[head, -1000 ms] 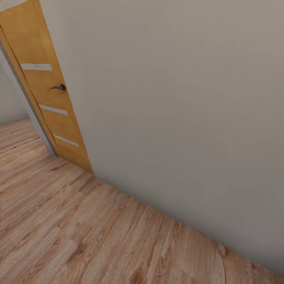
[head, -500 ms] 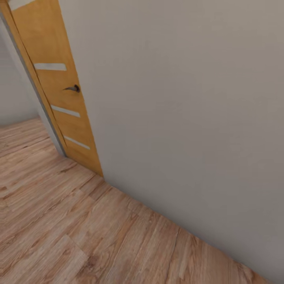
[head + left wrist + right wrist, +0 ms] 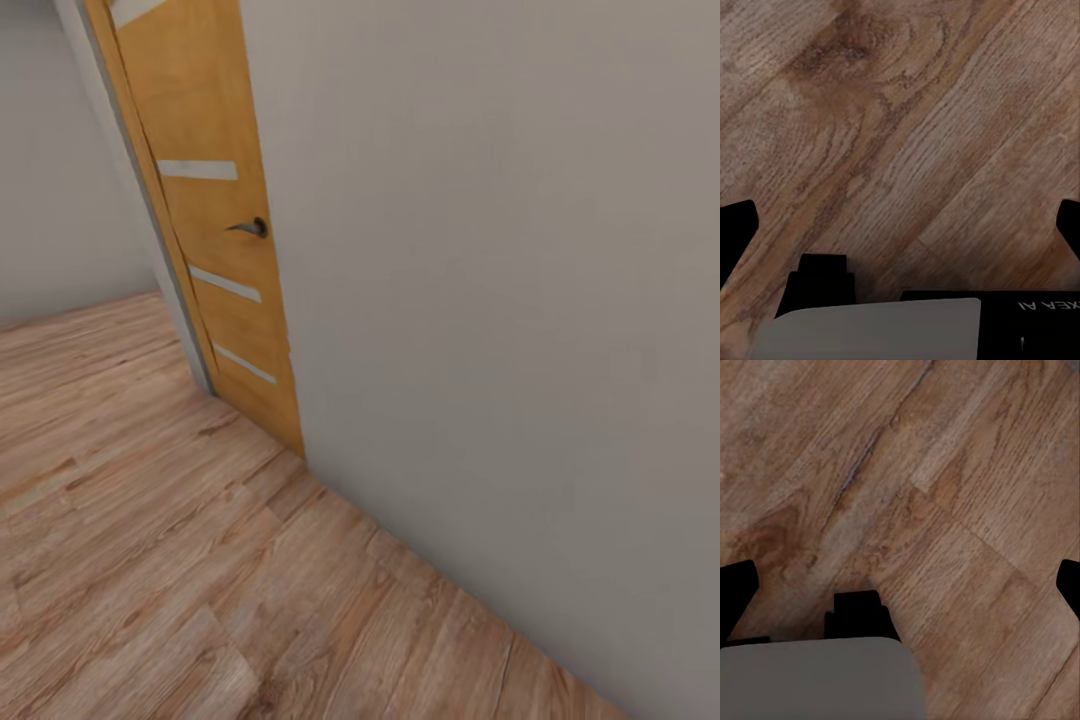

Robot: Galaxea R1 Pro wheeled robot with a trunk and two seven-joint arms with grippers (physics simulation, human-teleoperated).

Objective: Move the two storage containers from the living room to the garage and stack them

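— Where are the containers from your grippers?

— Can't tell. Your left gripper [image 3: 900,225] and right gripper [image 3: 900,585] hang spread wide, empty, over wood plank floor [image 3: 150,520]; the orange door [image 3: 215,230] stands ahead-left.

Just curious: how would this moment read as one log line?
stage: on the way | ahead: wall, door | floor: wood planks | left tool: open, empty | right tool: open, empty
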